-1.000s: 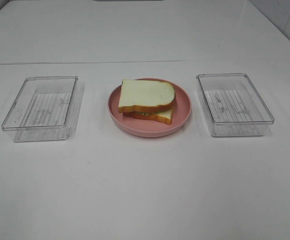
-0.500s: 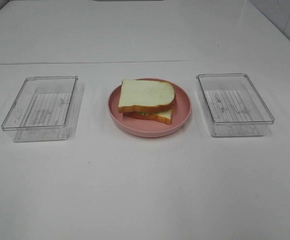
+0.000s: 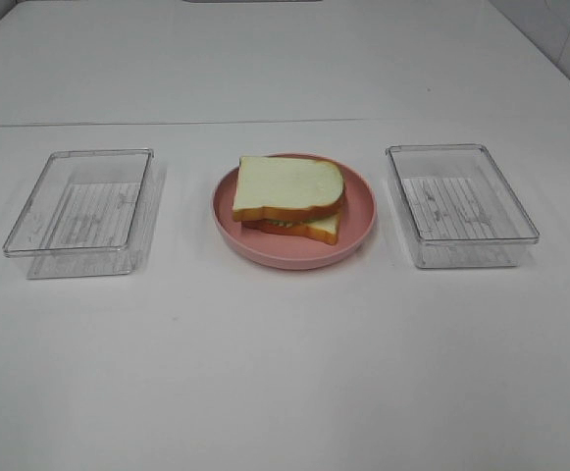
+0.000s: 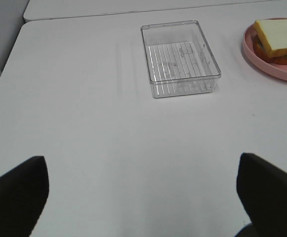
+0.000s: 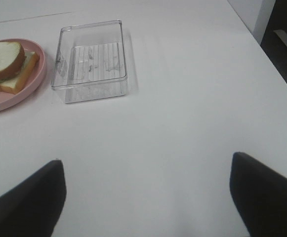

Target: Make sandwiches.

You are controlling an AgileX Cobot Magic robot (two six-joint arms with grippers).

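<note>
From left to right I saw a clear tray (image 3: 80, 211), the sandwich (image 3: 289, 199) stacked on the pink plate (image 3: 361, 211), and a second tray (image 3: 461, 203) on the table (image 3: 285, 373), both arms' jaws wide apart over bare tabletop, gripping nothing.

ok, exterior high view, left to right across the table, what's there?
Clear tray on the left → pink plate with the sandwich on it → clear tray on the right. Both trays look empty.
</note>
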